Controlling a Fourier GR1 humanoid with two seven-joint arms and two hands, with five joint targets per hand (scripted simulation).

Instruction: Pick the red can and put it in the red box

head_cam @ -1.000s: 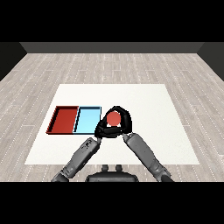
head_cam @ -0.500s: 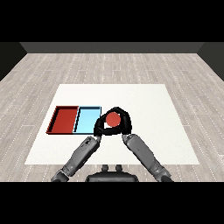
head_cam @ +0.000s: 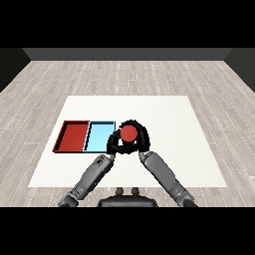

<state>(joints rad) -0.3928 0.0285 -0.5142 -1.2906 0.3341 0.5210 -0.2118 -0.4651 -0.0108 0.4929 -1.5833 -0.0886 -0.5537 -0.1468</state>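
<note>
1. Since a second ago, you have raised the red can (head_cam: 129, 133) a little, and it still sits about as far from the light blue tray (head_cam: 98, 137); the trays themselves have not shifted.
2. Nearest you, both grey forearms rise from the lower corners and converge at the middle of the white table (head_cam: 169, 114).
3. Your right hand (head_cam: 142, 141) is curled round the red can, grasping it from the right side.
4. Your left hand (head_cam: 115, 144) is curled against the can's left side, right at the light blue tray's right edge.
5. The can is just right of the light blue tray, not in either tray.
6. Further left, the red tray (head_cam: 72, 136) lies touching the light blue tray.
</note>
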